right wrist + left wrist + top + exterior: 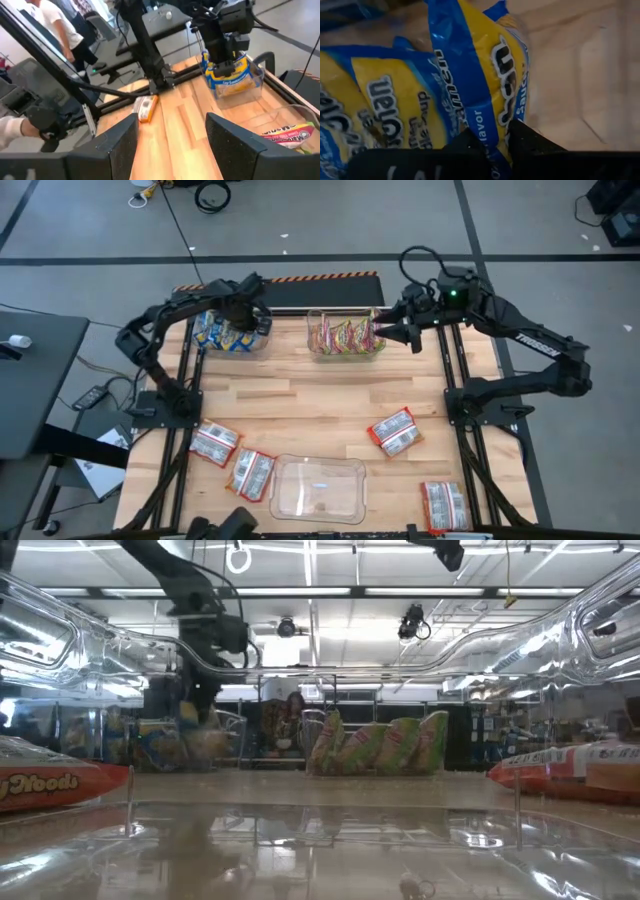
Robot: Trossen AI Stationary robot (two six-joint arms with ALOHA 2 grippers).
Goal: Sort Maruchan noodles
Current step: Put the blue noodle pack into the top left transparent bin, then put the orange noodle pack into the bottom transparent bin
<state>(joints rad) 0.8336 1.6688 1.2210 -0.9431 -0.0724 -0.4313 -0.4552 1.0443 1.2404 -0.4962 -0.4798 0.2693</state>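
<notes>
Packets: your blue-yellow Maruchan packet [470, 75] is glossy and crinkled, standing in the clear bin [232, 332] at the counter's [320, 405] far edge | Left gripper [506, 131]: jaws clenched on that packet's edge, inside the bin | Right gripper [172, 132]: jaws spread wide, empty, beside the green-pink bin [345, 337].

Even, bright overhead light; ceiling strip lights [300, 590] glare in the low view and reflect off the clear bin wall [320, 840], which warps the scene. Soft, faint shadows on the surface [320, 405]. Left wrist view is close-up and soft on the blue-yellow packets [420, 95]. Right wrist view slightly blurred.
</notes>
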